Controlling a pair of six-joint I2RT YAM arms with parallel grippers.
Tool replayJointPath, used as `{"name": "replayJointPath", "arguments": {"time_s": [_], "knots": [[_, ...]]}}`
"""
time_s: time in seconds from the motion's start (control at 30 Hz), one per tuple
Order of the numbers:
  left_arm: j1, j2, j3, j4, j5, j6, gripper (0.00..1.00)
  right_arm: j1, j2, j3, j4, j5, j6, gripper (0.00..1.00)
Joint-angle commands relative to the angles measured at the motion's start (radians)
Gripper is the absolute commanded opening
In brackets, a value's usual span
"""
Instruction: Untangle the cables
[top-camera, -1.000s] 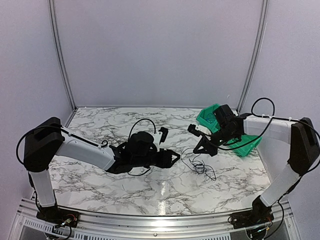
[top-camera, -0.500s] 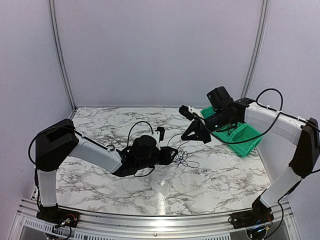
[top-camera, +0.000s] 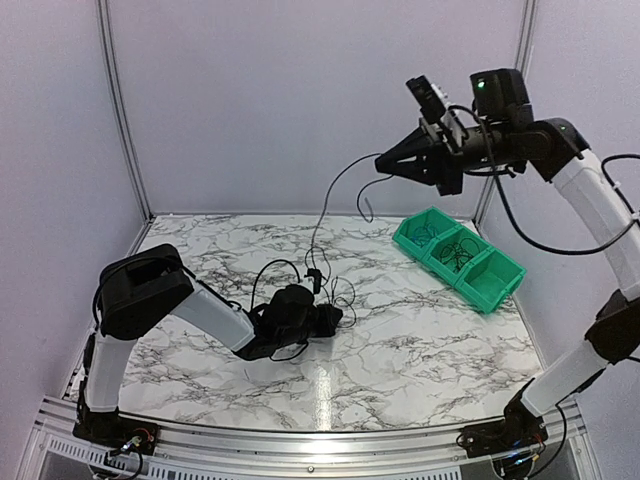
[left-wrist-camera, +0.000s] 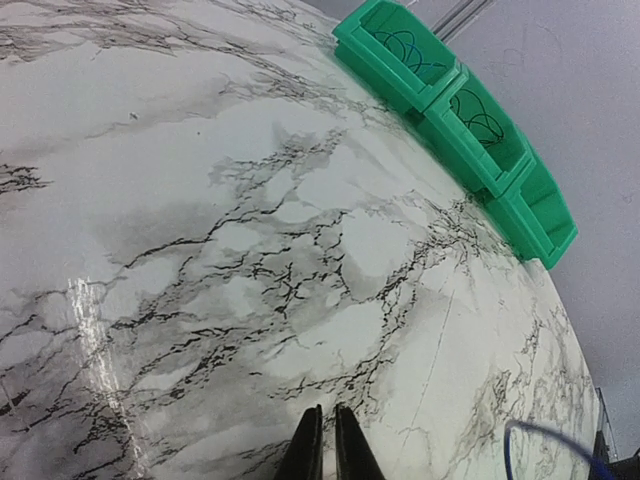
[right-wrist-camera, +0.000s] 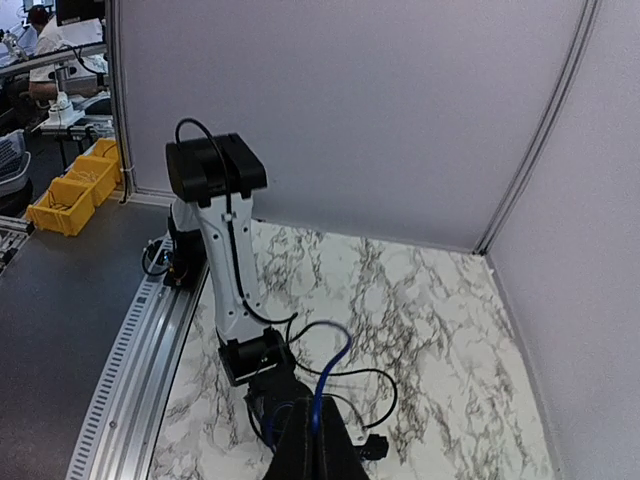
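Pulling one strand out: the right pincer (top-camera: 382, 160), clamped on a cable (right-wrist-camera: 316, 403), holds it high above the tangle (top-camera: 330, 292) on the table (top-camera: 420, 340), beside the nearly-together left pincer (top-camera: 336, 316), whose grip I cannot tell; next, that tangle probably needs pinning.

I see a white marble table (top-camera: 420, 350) veined with grey and black. The bins (top-camera: 497, 283) at right are bright green. The held cable is dark blue. In the right wrist view, one blue strand (right-wrist-camera: 330, 365) shows at lower centre and yellow crates (right-wrist-camera: 75, 195) at upper left.
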Motion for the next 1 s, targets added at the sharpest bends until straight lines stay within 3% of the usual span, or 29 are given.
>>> {"name": "replayJointPath", "arguments": {"time_s": [0.0,0.23,0.53,0.63,0.7,0.83,0.97], "knots": [[0.009,-0.009,-0.046,0.039,-0.023,-0.008,0.05,-0.005,-0.033,0.11,0.008,-0.062,0.051,0.0],[0.016,-0.097,-0.202,0.071,-0.051,-0.008,0.0,-0.04,-0.009,0.118,0.017,0.041,0.047,0.0],[0.015,-0.233,-0.422,0.085,-0.066,0.012,0.01,-0.192,-0.11,0.117,0.244,0.061,0.171,0.0],[-0.009,-0.312,-0.445,0.113,-0.07,0.112,0.29,-0.193,-0.094,0.11,0.268,0.086,0.182,0.0],[-0.045,-0.371,-0.442,0.116,-0.108,0.219,0.42,-0.193,-0.088,0.056,0.303,0.08,0.208,0.0],[-0.115,-0.457,-0.416,0.146,-0.188,0.398,0.55,-0.193,-0.084,-0.054,0.372,0.088,0.238,0.0],[-0.14,-0.461,-0.35,0.181,-0.17,0.467,0.69,-0.187,-0.078,-0.123,0.413,0.109,0.249,0.0]]}}
